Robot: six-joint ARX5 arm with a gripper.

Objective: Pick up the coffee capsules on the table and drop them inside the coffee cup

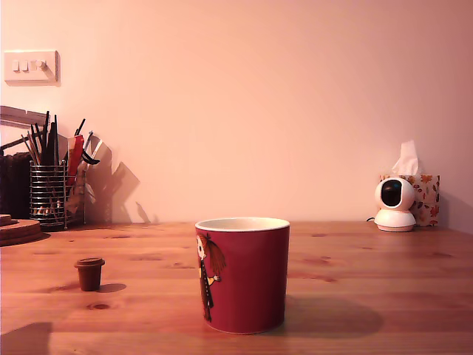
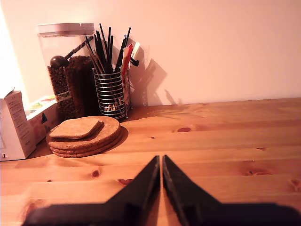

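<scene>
On the table point(image 1: 384, 296), capsule point(image 1: 89, 273) seemingly well apart from closed, empty pincer point(image 2: 161, 160).

This looks like a home kitchen or dining corner. A pine-wood table point(image 1: 355, 259) stands against a plain painted wall with a light switch plate point(image 1: 30, 66) at the exterior view's far left. Far back on that side sit a wire utensil holder point(image 2: 111, 94) full of tools, a clear storage jar point(image 2: 68, 70) of dark contents, stacked cork coasters point(image 2: 84, 136) and cartons point(image 2: 14, 125). At the far right are a tissue box point(image 1: 423, 198) and a small white indoor camera point(image 1: 394, 204).
</scene>
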